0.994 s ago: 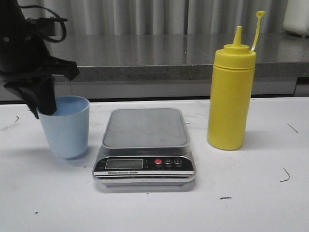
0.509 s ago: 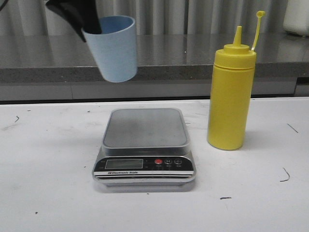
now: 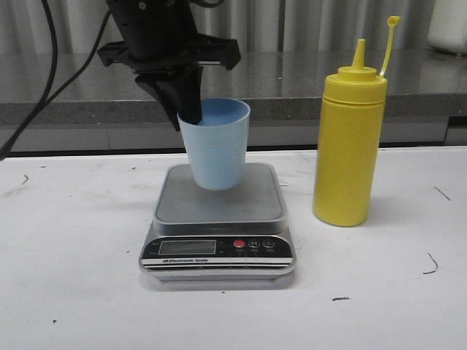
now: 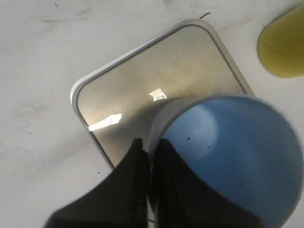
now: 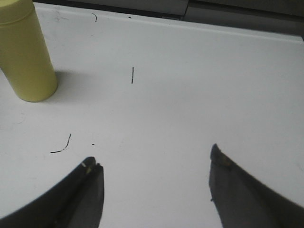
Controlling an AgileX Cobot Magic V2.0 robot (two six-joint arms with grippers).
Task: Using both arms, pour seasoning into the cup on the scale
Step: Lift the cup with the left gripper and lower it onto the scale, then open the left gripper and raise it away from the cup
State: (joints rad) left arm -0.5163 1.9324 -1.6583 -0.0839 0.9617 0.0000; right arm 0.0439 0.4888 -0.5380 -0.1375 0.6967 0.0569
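**Cup held over the scale**

The white tabletop (image 3: 73, 292) carries a tall yellow bottle (image 3: 349, 142) with a cone nozzle and a thin cap strap standing up beside it; it stands upright just right of the scale (image 3: 219, 219). The scale is flat and silver-grey, with a rounded-square steel platform and a black front panel bearing an LCD, one red button and two dark ones.

The cup (image 3: 214, 144) is pale blue, matte, tapering to its base, and nothing shows inside it. It sits over the platform's rear; whether it touches cannot be told. The left gripper (image 3: 188, 109) pinches the cup's rim, one finger inside the wall. The right gripper (image 5: 154, 183) is spread wide over bare tabletop, holding nothing.
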